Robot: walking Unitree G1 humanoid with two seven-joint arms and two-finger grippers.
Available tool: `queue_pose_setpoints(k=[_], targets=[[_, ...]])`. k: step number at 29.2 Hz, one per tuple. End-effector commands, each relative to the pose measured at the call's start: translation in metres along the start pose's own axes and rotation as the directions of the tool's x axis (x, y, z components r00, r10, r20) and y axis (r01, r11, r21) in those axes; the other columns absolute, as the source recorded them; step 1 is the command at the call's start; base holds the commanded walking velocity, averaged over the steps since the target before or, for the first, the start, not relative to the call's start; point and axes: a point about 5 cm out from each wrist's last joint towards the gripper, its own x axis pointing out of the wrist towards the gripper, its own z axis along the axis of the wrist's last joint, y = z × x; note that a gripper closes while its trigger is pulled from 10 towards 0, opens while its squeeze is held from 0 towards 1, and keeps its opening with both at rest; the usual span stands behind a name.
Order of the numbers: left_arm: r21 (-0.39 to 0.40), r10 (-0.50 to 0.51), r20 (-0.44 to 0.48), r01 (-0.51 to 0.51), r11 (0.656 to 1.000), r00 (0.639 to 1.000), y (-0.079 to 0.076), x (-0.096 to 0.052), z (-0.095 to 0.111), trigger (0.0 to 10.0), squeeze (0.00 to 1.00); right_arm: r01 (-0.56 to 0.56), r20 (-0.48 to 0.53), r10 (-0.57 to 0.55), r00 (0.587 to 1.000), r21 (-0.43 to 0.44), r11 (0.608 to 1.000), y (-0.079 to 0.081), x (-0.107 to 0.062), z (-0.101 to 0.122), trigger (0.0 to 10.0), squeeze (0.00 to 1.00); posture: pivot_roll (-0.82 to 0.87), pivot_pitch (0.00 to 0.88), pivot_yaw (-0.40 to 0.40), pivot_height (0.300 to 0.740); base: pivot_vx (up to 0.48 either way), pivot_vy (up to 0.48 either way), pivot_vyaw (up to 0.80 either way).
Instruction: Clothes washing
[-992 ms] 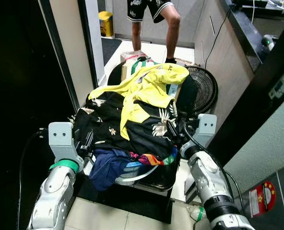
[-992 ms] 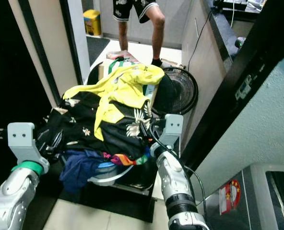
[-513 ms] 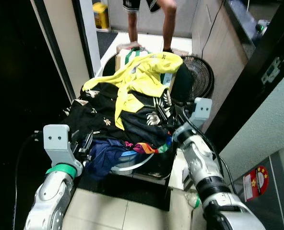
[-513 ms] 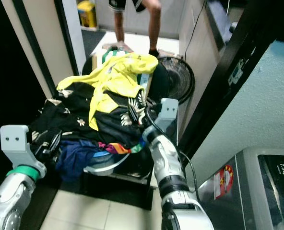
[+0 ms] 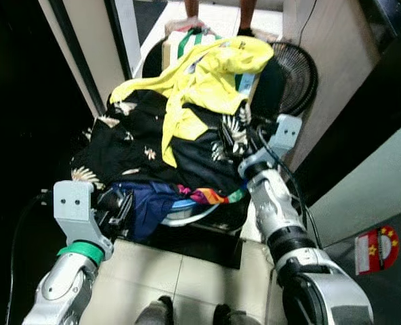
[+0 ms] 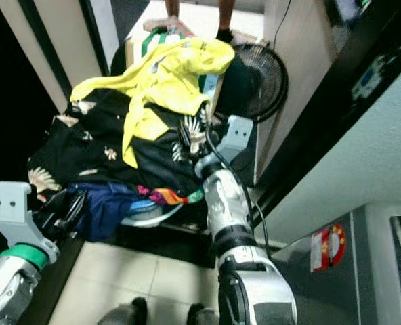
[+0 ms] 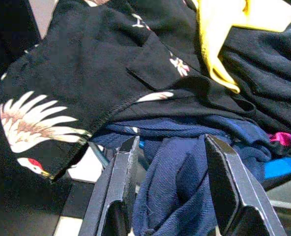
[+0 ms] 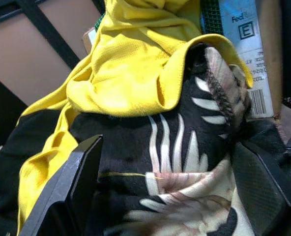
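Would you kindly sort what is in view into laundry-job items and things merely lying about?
Job in hand:
- yellow jersey top
- black leaf-print shirt
- navy blue garment, between the left gripper fingers
- white laundry basket underneath
- right gripper against the pile

Lying about:
- black round fan
- cardboard box
- red sticker

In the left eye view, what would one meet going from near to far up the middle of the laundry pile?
Navy garment → black floral shirt → yellow shirt → cardboard box → person's feet.
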Motion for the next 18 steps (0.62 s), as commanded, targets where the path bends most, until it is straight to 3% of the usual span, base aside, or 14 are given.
queue_pose_setpoints(k=[1, 18], targets=[[-0.013, -0.012, -0.028, 0.012, 1.000, 1.000, -0.003, -0.004, -0.002, 10.0, 0.00, 0.025, 0.022, -0.025, 0.999, 0.028, 0.999, 0.003, 0.004, 0.003, 10.0, 0.00, 0.22, 0.349, 0.080, 0.740, 0.000, 0.000, 0.00], [-0.044, -0.028, -0.034, 0.026, 0.999, 0.999, -0.013, -0.005, 0.009, 10.0, 0.00, 0.034, 0.188, -0.066, 0.980, 0.167, 0.985, 0.025, 0.032, 0.044, 10.0, 0.00, 0.23, 0.375, 0.099, 0.740, 0.000, 0.000, 0.00]])
